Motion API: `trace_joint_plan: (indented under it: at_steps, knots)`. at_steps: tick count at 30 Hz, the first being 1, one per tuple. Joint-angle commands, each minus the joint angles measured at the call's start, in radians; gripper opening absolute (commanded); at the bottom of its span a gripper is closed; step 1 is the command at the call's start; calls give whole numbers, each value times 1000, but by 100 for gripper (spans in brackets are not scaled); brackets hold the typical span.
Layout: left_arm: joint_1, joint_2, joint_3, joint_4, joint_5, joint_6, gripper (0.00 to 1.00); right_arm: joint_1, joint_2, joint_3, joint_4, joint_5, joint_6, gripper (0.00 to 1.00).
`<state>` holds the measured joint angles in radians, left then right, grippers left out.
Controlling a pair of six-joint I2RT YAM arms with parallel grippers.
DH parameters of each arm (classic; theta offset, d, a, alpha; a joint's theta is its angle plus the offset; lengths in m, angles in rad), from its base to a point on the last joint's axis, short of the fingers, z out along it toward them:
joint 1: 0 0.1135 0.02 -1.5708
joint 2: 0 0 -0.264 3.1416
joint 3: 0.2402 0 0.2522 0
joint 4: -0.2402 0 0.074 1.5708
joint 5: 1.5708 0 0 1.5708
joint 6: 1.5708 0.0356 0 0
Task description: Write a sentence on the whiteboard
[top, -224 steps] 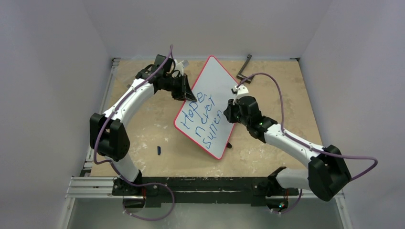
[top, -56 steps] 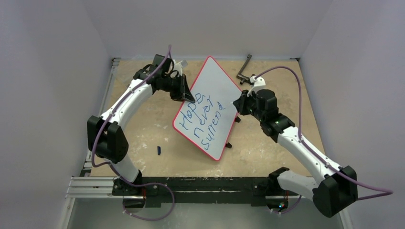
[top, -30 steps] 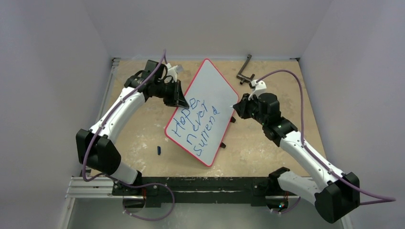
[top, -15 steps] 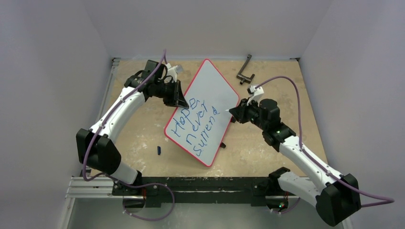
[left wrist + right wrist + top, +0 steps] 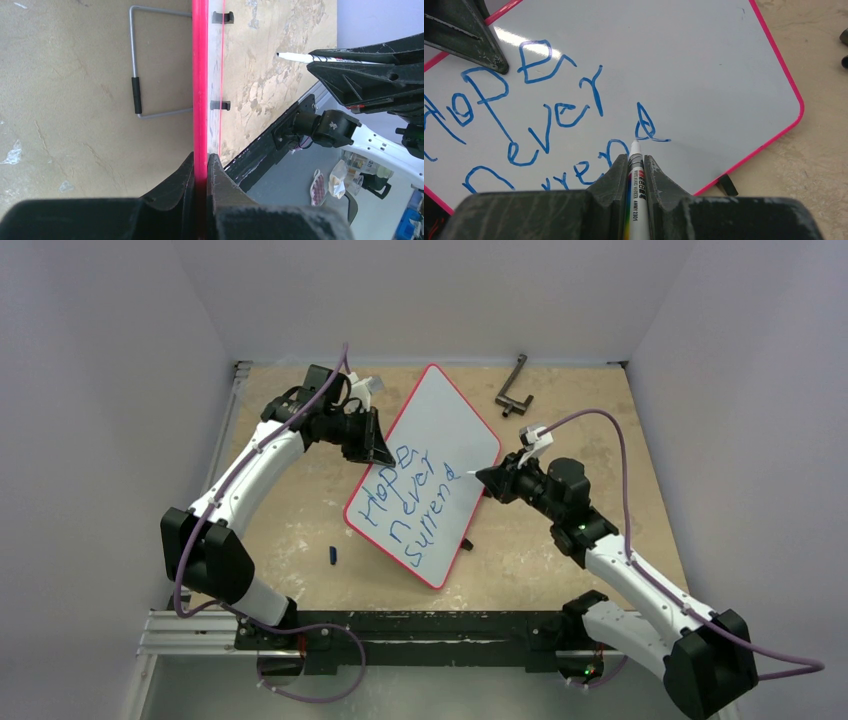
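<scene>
The whiteboard point(image 5: 445, 430) stands tilted on the table, white with a red rim. My left gripper point(image 5: 384, 454) is shut on its upper-left edge; in the left wrist view the rim point(image 5: 200, 75) runs between the fingers of this gripper point(image 5: 201, 161). The sentence point(image 5: 412, 502) is blue lettering in three slanted lines point(image 5: 549, 117), reading "Hope never surrend". My right gripper point(image 5: 635, 159) is shut on a white marker point(image 5: 635, 172). Its tip points at the board just below the last letter. Seen from the left wrist, the marker point(image 5: 295, 57) hangs a little off the surface.
A bent black metal tool point(image 5: 514, 390) lies at the back right of the table. A small dark blue piece point(image 5: 334, 555) lies near the front left. A wire stand point(image 5: 135, 92) shows behind the board, and black clips point(image 5: 468, 544) stick out from its lower right edge.
Since a second ago my right gripper has swung the marker down and left from the board's right edge toward the last letter. Board and left gripper have held still.
</scene>
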<state>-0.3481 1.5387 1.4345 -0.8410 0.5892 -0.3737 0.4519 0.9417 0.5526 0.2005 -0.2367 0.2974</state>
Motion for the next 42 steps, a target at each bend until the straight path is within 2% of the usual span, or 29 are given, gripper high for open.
trace_joint_plan:
  at_steps: [1, 18, 31, 42]
  knots:
    - [-6, 24, 20, -13, -140, 108, 0, 1, 4, -6, 102, -43, -17, 0]
    - [-12, 36, 32, -20, -149, 111, 0, 2, 96, 13, 157, -61, -12, 0]
    - [-14, 32, 32, -24, -157, 111, 0, 1, 284, 70, 226, -26, 24, 0]
    - [-22, 32, 35, -28, -163, 111, 0, 2, 307, 96, 219, 5, 7, 0]
